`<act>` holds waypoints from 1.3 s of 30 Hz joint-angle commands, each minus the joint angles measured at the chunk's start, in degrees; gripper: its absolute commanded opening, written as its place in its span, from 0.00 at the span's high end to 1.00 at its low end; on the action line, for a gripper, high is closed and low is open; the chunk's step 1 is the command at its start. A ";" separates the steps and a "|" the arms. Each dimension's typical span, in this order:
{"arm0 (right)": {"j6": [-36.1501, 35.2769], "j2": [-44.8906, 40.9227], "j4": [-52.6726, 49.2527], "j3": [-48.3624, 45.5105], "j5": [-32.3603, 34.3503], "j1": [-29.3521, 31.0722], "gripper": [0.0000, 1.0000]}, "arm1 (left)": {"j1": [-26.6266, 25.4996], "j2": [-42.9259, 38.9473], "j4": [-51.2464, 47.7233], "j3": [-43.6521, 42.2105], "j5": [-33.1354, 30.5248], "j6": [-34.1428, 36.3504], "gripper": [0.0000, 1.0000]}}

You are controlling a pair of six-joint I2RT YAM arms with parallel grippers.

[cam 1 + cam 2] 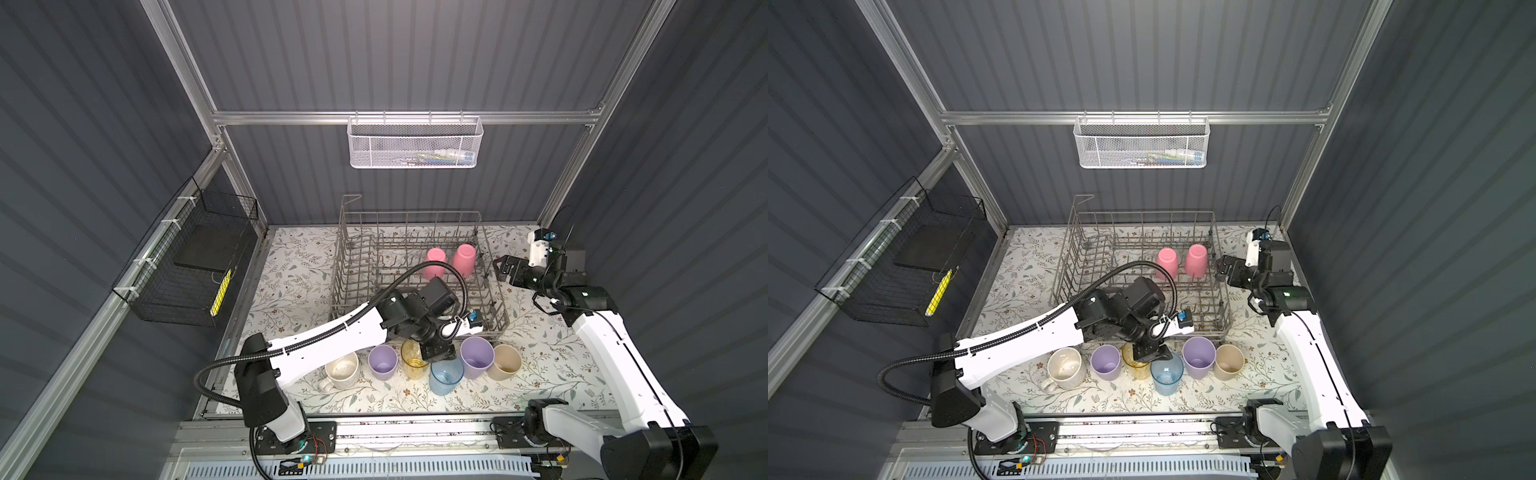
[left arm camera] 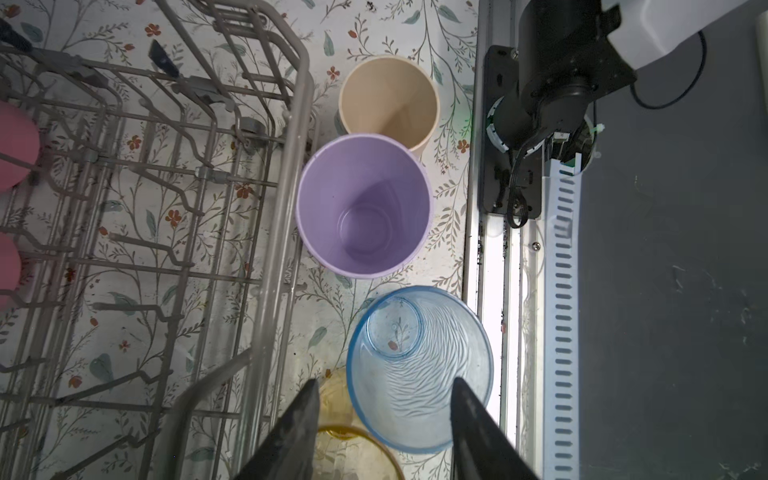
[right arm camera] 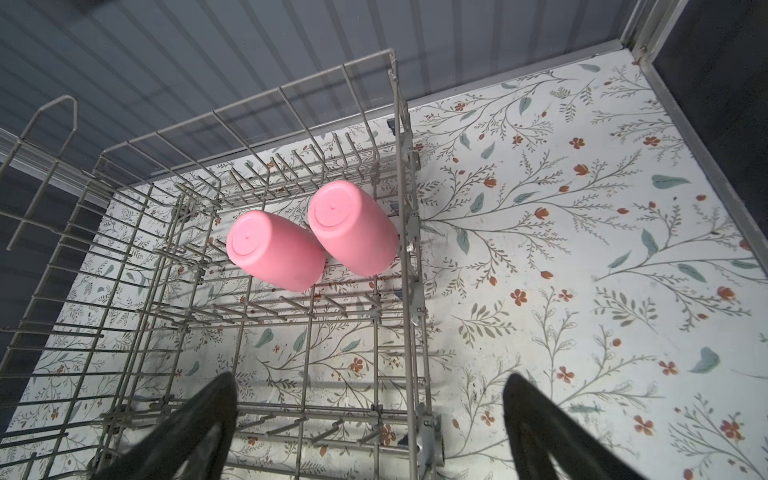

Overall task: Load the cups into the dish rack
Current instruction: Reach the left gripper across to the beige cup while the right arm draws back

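**Progress: two racked, six outstanding**

Pink cups (image 1: 435,262) sit inverted in the dish rack's (image 1: 407,224) far right corner. Mug (image 1: 341,370), two lilac cups (image 1: 382,362), yellow tumbler (image 1: 413,365), blue tumbler (image 1: 445,376) and beige cup (image 1: 504,362) stand on the table (image 1: 291,270). Left fingers (image 2: 291,436) hover part-open over the tumblers; right fingers (image 3: 199,415) gape, empty.

Dark grey ribbed wall panels (image 1: 395,54) close the space on three sides, held in an aluminium frame (image 1: 291,117). The tabletop (image 1: 291,266) has a pale floral covering, brightest along its near edge. A white mesh basket (image 1: 415,145) hangs from the frame's crossbar above the far edge. A black wire basket (image 1: 187,266) hangs beyond the left edge.
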 commanded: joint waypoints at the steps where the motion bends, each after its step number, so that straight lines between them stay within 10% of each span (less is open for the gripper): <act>1: 0.63 -0.93 0.68 -0.88 -0.94 -0.25 0.01 | -2.45 1.60 -1.93 3.42 -2.27 2.15 0.49; 21: 0.99 -4.33 1.01 -4.42 -0.64 -2.45 0.01 | -8.50 13.66 0.35 14.31 -1.89 6.97 0.50; 39: 7.61 -12.61 4.67 -11.09 -7.92 -17.32 0.01 | -13.40 23.03 1.33 24.46 -5.77 13.12 0.50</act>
